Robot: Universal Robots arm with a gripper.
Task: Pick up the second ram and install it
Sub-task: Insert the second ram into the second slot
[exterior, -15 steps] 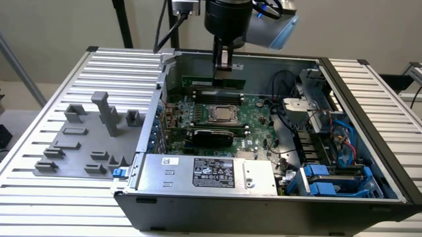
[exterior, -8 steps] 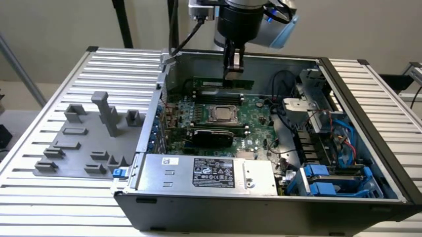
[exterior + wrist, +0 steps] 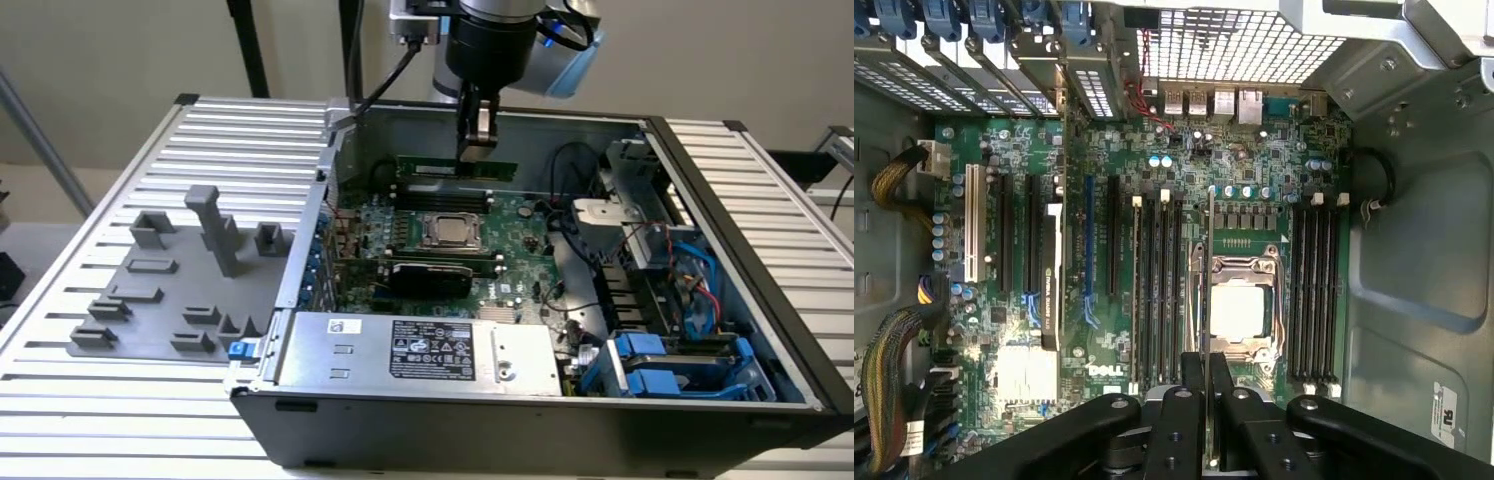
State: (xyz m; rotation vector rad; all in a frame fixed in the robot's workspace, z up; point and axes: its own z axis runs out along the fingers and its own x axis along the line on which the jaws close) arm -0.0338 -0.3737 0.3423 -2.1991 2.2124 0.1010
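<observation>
One ram (image 3: 434, 166) hangs over the motherboard (image 3: 521, 235) at the far side of the case (image 3: 534, 425), gripper (image 3: 477, 150) jaws closed on its upper edge. We judge it light, stiff, thin, easily cracked; edges are the place to hold, probably clear of the chips here.

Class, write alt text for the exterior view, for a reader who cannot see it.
A robot arm holds a green ram stick in its shut jaws above the motherboard of an open computer case. Grey fixture blocks sit on the slatted table at the exterior view's left.
</observation>
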